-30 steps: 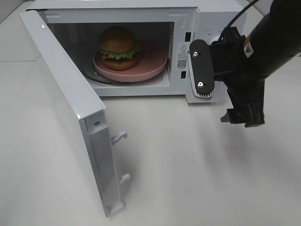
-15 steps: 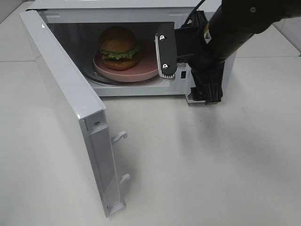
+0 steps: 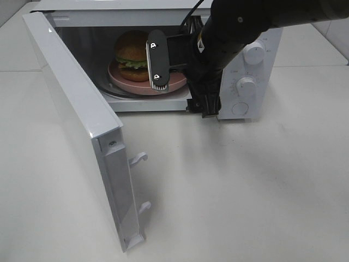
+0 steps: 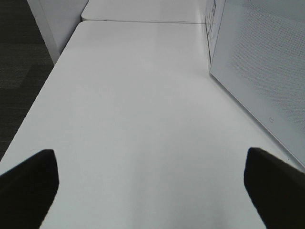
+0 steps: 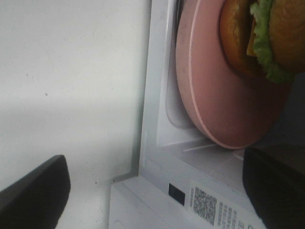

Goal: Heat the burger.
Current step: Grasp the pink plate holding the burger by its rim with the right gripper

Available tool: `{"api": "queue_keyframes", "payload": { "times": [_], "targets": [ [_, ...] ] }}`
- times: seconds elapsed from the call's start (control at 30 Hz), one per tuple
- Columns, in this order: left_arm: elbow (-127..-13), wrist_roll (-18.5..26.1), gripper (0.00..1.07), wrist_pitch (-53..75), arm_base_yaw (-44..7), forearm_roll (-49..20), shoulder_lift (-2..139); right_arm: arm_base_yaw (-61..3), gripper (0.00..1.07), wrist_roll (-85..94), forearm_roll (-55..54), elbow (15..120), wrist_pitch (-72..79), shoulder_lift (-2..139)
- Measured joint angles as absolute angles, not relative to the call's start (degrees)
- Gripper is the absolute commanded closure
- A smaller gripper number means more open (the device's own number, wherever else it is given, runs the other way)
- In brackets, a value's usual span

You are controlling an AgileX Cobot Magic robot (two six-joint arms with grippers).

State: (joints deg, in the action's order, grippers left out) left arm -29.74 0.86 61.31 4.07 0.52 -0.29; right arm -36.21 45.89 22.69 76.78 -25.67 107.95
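The burger (image 3: 131, 50) sits on a pink plate (image 3: 128, 84) inside the open microwave (image 3: 256, 82). My right gripper (image 3: 204, 106) hangs at the front right corner of the oven opening, jaws open and empty, and the arm hides the plate's right part. The right wrist view shows the burger (image 5: 271, 33) and the plate (image 5: 214, 86) close ahead, with the right gripper (image 5: 152, 191) spread wide and nothing between its fingertips (image 5: 33, 191). My left gripper (image 4: 152, 186) is open over bare table, outside the exterior view.
The microwave door (image 3: 71, 109) stands swung out to the front left, its latch hooks facing right; the same door (image 4: 257, 71) shows beside the left gripper. Two white knobs (image 3: 254, 53) sit on the panel at the right. White table (image 3: 245, 191) lies in front.
My right arm has swept left, from in front of the control panel to the oven opening, now covering part of the plate. Burger, plate and door have not moved.
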Motion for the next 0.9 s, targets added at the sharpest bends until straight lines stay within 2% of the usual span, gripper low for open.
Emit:
{"api": "queue_keyframes", "payload": {
  "times": [0.9],
  "targets": [
    [-29.7, 0.9, 0.09, 61.3, 4.1, 0.5, -0.3, -37.4, 0.18, 45.9, 20.7, 93.4, -24.9, 124.8]
  ]
}}
